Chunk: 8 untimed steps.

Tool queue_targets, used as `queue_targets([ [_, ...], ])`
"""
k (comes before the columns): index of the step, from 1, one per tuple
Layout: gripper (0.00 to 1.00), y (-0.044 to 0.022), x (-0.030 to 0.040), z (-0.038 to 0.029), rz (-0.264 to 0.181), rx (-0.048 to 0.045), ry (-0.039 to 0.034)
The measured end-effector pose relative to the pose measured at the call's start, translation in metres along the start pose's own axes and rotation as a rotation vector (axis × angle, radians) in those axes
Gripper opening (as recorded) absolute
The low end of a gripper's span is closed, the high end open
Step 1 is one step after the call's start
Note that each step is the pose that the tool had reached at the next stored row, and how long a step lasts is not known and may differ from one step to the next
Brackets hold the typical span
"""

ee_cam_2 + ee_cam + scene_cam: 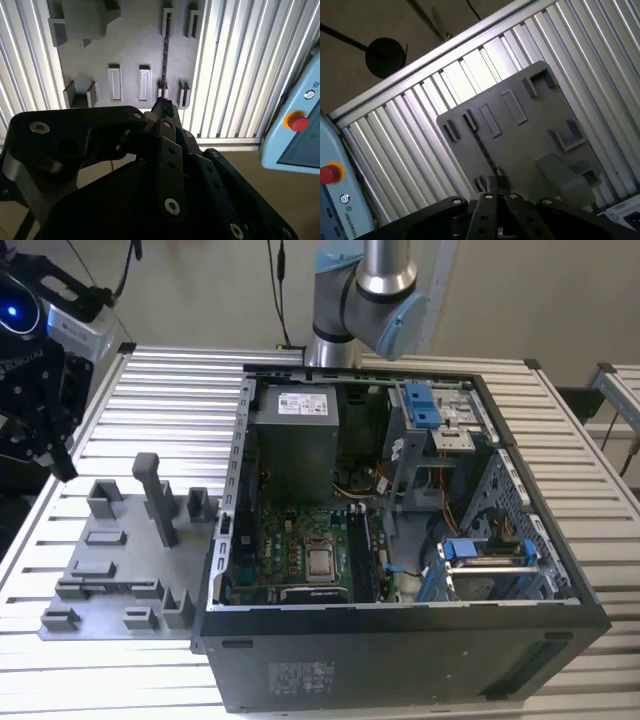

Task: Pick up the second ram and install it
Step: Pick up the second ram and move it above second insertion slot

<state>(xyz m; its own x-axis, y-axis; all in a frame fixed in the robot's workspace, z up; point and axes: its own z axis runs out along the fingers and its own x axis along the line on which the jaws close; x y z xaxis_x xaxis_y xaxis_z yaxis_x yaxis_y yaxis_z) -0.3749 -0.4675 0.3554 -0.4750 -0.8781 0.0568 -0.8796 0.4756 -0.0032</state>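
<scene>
1. One unknown up front: I can't tell how wide the end effector [162, 106] is set. It's above the second ram [165, 55], between its two ends.
2. Second ram looks unpicked, standing on edge in the slots of the grey holder plate [130, 45] on the table [170, 380]. Pick and install are both left, I reckon.
3. Holder blocks [82, 20] crowd it, and the computer case [400, 650] wall sits between plate and motherboard [300, 550].

Our gripper [162, 106] looks like matt black metal with shiny screw heads. Just past the jaws we've got a matt grey plastic holder plate [135, 45] on a ribbed, bright bare-metal table [230, 60]. The ram stick [165, 50] there is dull and dark. The pendant [300, 150] beside the jaws is smooth pale-blue plastic, and its red button [298, 122] is glossy.
</scene>
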Motion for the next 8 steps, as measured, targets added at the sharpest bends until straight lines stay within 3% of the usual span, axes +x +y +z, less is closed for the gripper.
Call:
queue_targets([
  [8,0.11,0.0002,0.0001,-0.0001,-0.133,0.0093,0.0030],
])
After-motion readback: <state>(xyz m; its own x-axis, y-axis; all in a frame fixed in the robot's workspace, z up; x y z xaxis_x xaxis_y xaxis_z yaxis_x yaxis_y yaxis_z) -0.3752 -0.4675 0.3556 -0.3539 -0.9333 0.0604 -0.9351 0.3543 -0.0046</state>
